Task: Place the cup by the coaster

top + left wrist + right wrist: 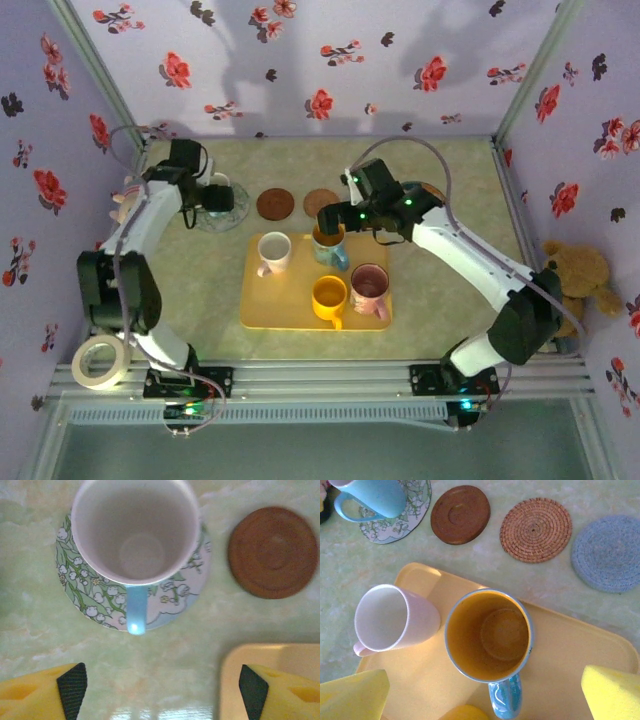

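Observation:
A light-blue-handled cup [136, 530], white inside, stands upright on a floral coaster [90, 605]. My left gripper [162, 687] is drawn back from its handle, open, with bare table between the fingers. In the top view the same cup [217, 192] and left gripper [205, 200] are at the far left. My right gripper [485, 695] is open, its yellow fingers [355, 695] wide on either side of a blue mug [487, 635] with an orange inside, which stands on the yellow tray [570, 655]. In the top view the right gripper [335, 228] hangs over that mug.
A brown wooden coaster [460, 514], a woven coaster [535, 529] and a grey-blue coaster [607, 552] lie in a row beyond the tray. On the tray [290, 310] stand a white cup [274, 250], a yellow cup [329, 295] and a pink cup [369, 285]. A tape roll [100, 360] lies near left.

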Robot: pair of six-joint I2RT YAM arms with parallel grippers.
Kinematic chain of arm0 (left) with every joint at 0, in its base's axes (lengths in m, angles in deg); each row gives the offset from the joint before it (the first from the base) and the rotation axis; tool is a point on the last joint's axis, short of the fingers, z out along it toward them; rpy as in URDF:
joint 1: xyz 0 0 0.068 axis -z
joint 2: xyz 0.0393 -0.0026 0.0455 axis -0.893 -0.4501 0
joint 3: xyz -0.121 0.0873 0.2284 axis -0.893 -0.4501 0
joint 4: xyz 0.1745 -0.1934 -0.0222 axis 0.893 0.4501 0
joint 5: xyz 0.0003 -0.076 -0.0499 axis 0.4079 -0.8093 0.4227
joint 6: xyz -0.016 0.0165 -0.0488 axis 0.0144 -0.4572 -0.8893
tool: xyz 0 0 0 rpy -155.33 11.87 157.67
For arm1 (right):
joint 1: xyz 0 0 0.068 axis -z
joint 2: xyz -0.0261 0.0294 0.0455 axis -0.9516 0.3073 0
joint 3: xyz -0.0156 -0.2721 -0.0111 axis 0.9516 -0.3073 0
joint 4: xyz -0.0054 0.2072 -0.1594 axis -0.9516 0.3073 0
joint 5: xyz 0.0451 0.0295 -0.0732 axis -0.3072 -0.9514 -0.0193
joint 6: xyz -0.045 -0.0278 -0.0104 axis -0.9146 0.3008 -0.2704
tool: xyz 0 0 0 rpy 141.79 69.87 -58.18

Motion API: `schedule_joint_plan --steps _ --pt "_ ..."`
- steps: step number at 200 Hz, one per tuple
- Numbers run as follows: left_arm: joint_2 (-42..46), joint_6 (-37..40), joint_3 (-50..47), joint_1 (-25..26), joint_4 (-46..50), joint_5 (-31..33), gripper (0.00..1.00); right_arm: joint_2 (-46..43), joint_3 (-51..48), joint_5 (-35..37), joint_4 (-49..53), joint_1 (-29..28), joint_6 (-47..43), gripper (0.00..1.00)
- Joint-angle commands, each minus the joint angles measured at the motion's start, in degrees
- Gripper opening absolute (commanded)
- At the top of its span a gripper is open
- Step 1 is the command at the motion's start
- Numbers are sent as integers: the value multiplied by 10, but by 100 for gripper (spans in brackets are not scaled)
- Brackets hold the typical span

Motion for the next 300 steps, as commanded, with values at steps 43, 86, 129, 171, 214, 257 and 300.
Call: schedule_joint_plan --steps 43,86,129,171,214,257,300 --pt "123 -13 -42 78 67 -52 88 -54 -17 -19 19 -4 -23 100" --pt "183 -13 -74 134 82 -54 89 -56 -12 -17 45 -3 -40 100" --pt "216 -23 -109 168 73 -59 89 -65 -52 -13 9 -3 -18 100" --pt "218 -19 -134 207 57 -65 87 -72 -87 -3 -26 -3 15 100" --pt "233 -28 -182 227 35 -64 84 -96 -125 -7 -59 -4 12 100" --pt "256 -50 -228 262 22 -63 82 -146 -202 -49 -142 -4 -1 100" --pt "255 -80 -250 275 17 -30 80 -187 -240 -53 -155 -4 -10 100"
